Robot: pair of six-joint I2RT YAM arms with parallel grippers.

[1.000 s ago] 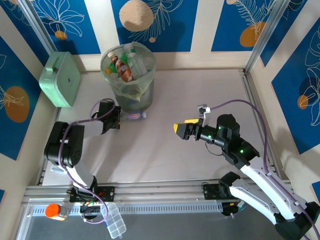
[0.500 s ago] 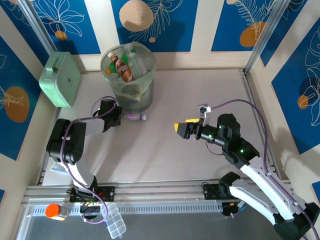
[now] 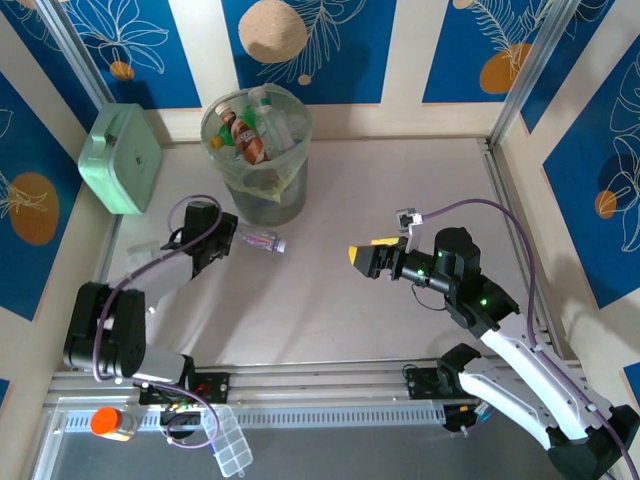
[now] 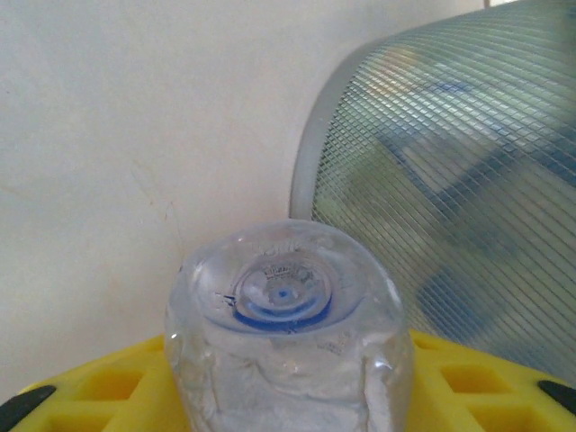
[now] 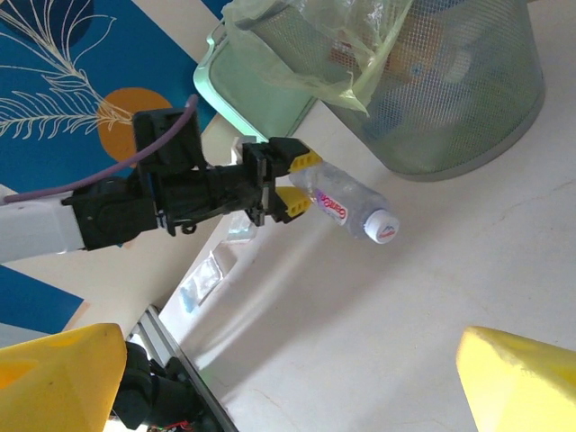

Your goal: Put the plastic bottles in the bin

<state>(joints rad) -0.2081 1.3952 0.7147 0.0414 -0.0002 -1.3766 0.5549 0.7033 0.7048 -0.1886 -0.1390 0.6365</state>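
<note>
Bottle [image 5: 346,209] — 1, clear — lies clamped in the left tool [image 5: 298,183] beside the bin [image 5: 490,112]; right tool [image 3: 362,258] spread wide.

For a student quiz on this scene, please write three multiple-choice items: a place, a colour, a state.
1. Where is the bottle in the left gripper, relative to the bin? A inside it; B outside, on its near side; C behind it.
2. What colour is that bottle's cap? A red; B white; C yellow.
3. How is the right gripper? A open, empty; B shut on a bottle; C shut on the bin.
Key: B, the top view shows it on the arms' side of the bin; B, the right wrist view shows a white cap; A, its yellow fingers stand apart with nothing between.
</note>
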